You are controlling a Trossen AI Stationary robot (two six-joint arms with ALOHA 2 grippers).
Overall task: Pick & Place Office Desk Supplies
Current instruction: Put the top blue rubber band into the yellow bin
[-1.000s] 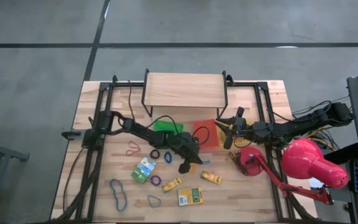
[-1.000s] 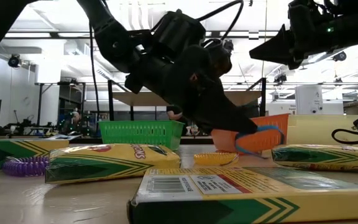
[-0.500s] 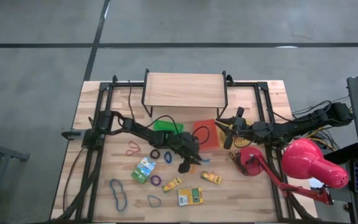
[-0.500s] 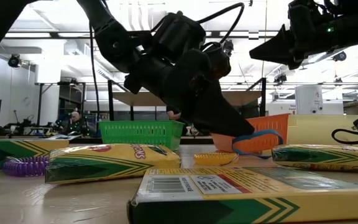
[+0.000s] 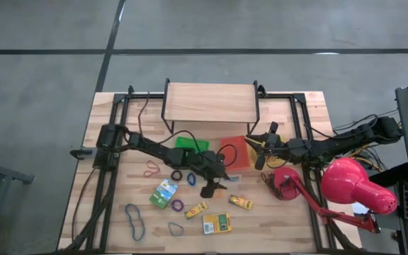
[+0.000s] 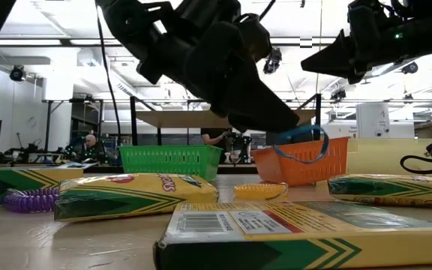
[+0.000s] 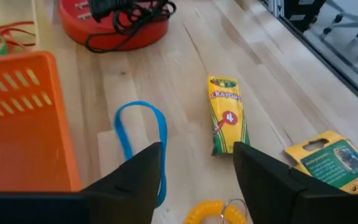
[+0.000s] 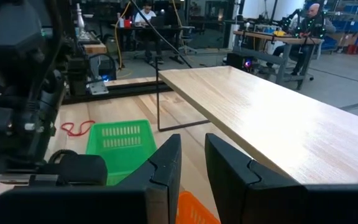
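Your left gripper [image 7: 194,163] has risen, jaws now apart; the blue rubber band [image 7: 143,138] hangs on one finger above the tabletop just beside the orange tray [image 7: 18,123], outside it, so it could stay unsorted. Right gripper's [image 8: 192,167] jaws stand slightly apart, empty.

The light wooden worktop [image 5: 299,219] stands on a grey floor [image 5: 41,78] crossed by dark lines. Beyond it is a workshop with white ceiling beams [image 6: 51,45], other wooden tables [image 8: 253,34], and seated people [image 8: 308,18] working far behind.
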